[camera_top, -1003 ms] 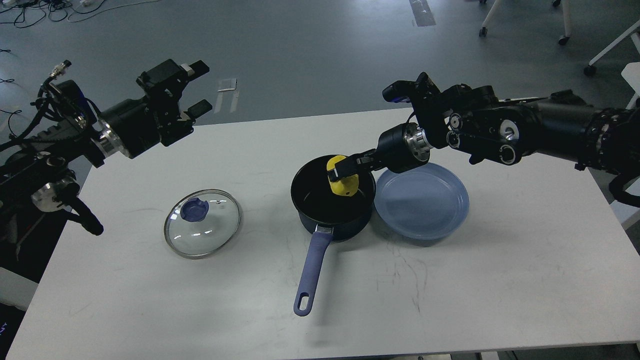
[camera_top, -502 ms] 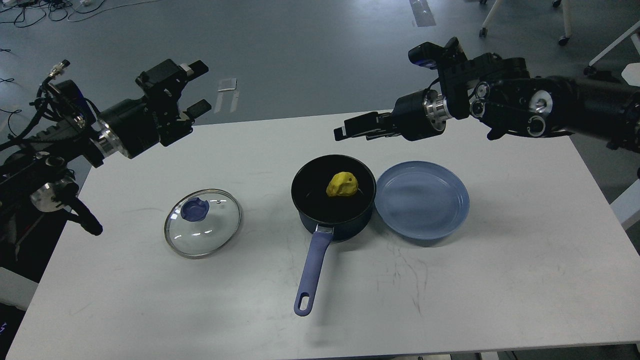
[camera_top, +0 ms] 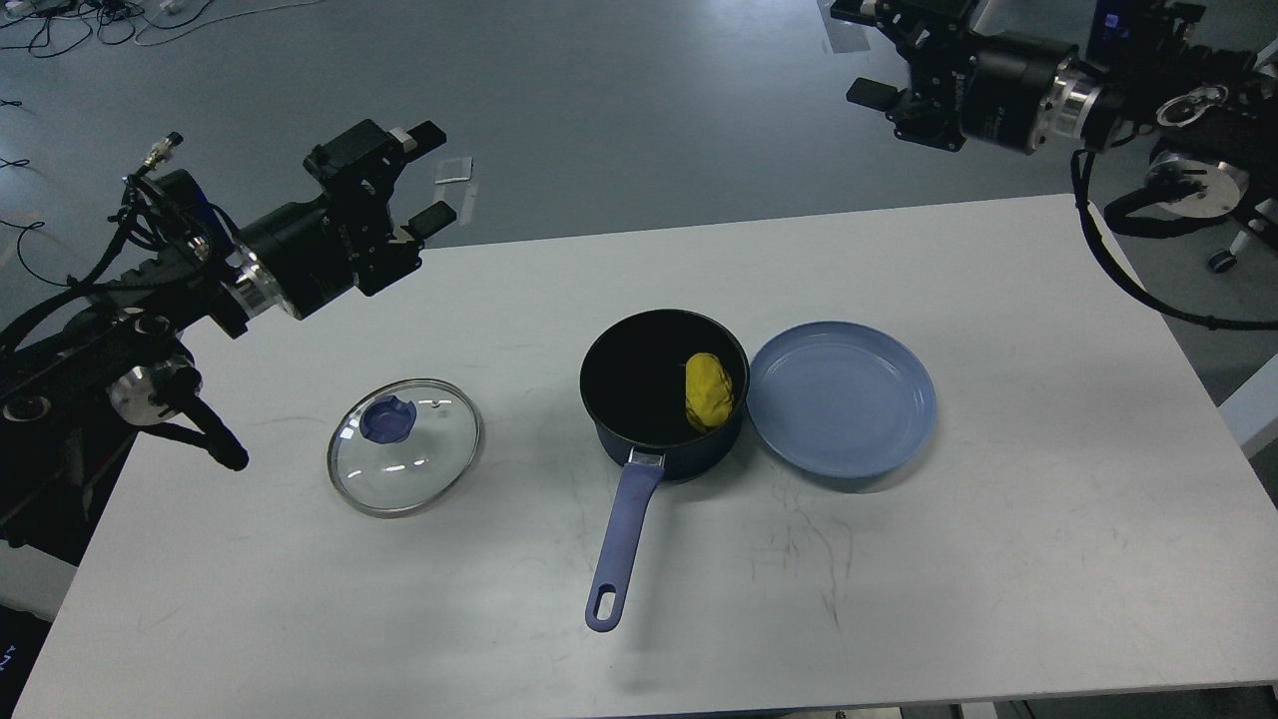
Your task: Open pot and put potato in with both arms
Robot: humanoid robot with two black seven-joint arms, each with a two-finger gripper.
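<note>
Head view | white scuffed desk [camera_top: 899, 559] on grey floor [camera_top: 619, 100] | left tool [camera_top: 431, 172] open, empty | right tool [camera_top: 861, 50] open, empty

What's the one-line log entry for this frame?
potato: inside pot | lid: off, on table | left claw: open, empty | right claw: open, raised

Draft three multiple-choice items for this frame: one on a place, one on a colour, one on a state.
1. Where is the potato?
A. on the plate
B. inside the pot
C. in the right gripper

2. What colour is the plate?
A. blue
B. red
C. white

3. What state is the pot in?
A. lid on
B. tipped over
C. lid off

Answers:
B: the potato lies inside the pot, against its right wall.
A: the plate beside the pot is blue.
C: the glass lid lies on the table, left of the pot.
</note>
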